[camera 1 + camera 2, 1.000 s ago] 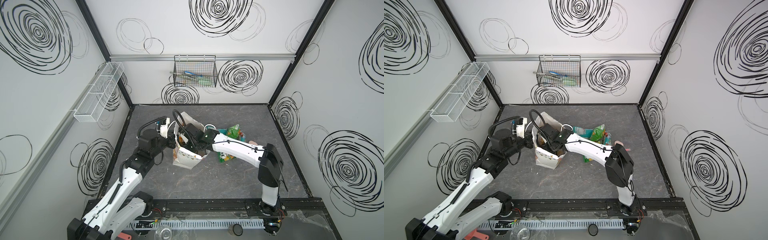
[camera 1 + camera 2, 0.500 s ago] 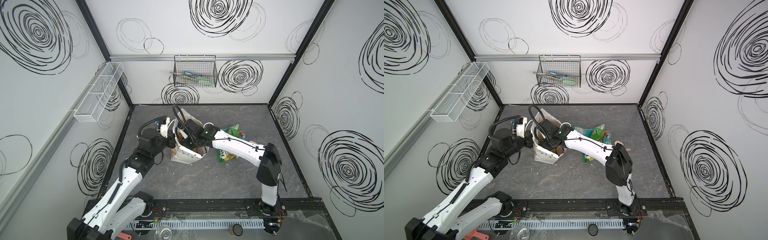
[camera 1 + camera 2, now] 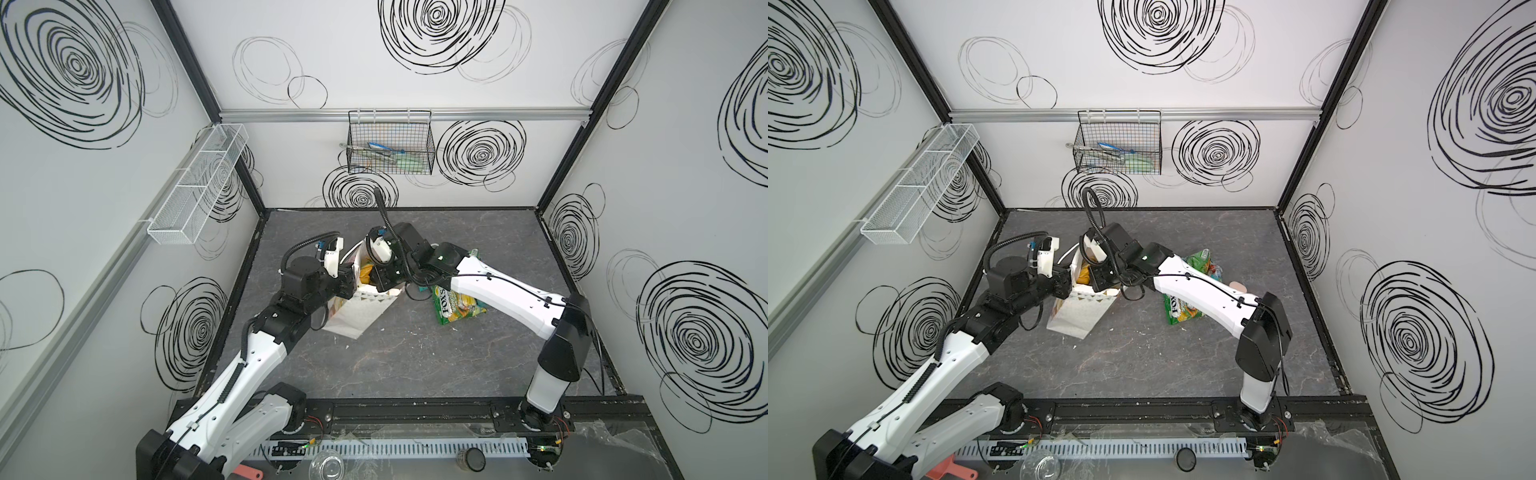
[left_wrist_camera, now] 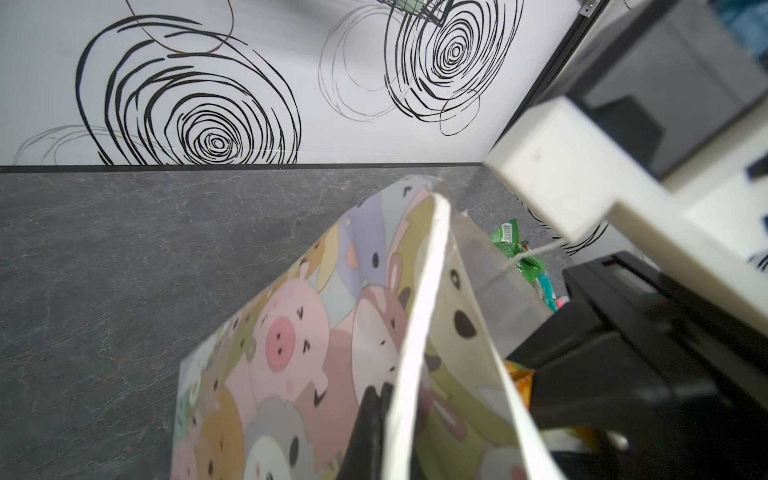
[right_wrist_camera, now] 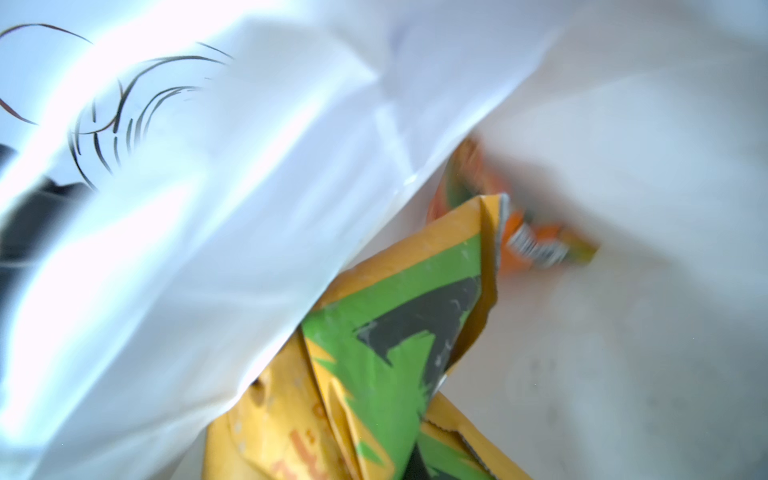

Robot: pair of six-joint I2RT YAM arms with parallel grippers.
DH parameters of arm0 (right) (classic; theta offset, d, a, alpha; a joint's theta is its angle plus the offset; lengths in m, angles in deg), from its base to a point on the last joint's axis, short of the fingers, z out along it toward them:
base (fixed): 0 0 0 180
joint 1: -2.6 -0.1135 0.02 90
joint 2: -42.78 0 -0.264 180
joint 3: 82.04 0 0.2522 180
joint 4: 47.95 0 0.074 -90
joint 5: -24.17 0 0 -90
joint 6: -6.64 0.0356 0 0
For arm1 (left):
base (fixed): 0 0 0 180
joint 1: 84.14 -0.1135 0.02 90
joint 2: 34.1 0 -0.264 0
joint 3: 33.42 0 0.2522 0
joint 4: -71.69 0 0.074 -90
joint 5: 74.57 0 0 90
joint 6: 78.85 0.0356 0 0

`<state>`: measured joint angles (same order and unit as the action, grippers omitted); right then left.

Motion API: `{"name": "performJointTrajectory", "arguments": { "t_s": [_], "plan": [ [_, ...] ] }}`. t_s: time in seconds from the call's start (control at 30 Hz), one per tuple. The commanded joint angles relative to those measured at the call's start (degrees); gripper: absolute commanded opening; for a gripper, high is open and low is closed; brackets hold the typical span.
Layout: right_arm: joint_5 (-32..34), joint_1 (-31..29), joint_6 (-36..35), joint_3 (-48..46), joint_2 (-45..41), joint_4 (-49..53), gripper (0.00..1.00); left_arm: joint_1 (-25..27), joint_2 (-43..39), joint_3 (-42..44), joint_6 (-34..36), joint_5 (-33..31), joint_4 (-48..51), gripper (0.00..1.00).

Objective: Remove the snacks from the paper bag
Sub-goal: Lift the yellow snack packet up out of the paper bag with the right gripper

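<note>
left gripper [image 3: 352, 286] is clamped on the left wall of the paper bag [image 3: 358, 312], at the rim. the left wrist view shows one black finger [image 4: 368, 428] flat against the printed outer face of the bag. this position matches that of one second ago.

the bag stands on the grey table [image 3: 415, 365].

right gripper [image 3: 381, 282] is inside the bag mouth with its jaws closed. its fingers are hidden, so a hold on a packet cannot be confirmed. the right wrist now sits higher and further back than one second ago.

in the right wrist view a yellow and green packet [image 5: 395, 353] lies close to the camera, with an orange packet [image 5: 536, 245] deeper inside.

right of the bag, a green fox's packet [image 3: 457, 308] lies on the table, unmoved and partly under the right arm.
</note>
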<state>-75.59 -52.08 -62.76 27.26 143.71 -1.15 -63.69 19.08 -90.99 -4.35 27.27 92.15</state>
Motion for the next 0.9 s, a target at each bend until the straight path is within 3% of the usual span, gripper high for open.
{"name": "performJointTrajectory", "arguments": {
  "t_s": [0.0,0.27,0.5,0.87],
  "plan": [
    [-0.34,0.35,0.72,0.6,-3.97,-7.62,0.0,-0.22,0.37,-0.45,-0.41,4.1,0.9,0.04],
    [6.04,1.09,-1.33,1.0,-6.99,-6.45,0.0,-1.47,-0.13,-0.48,-1.08,4.32,0.67,0.04],
    [9.66,1.72,-3.13,1.15,-8.33,-5.84,0.0,-1.97,-0.06,-0.84,-0.49,1.45,1.97,0.17],
    [7.7,2.06,-2.96,4.07,-7.72,-5.01,0.0,-3.33,-0.37,-1.31,-0.6,0.12,1.96,0.45]
  ]
}}
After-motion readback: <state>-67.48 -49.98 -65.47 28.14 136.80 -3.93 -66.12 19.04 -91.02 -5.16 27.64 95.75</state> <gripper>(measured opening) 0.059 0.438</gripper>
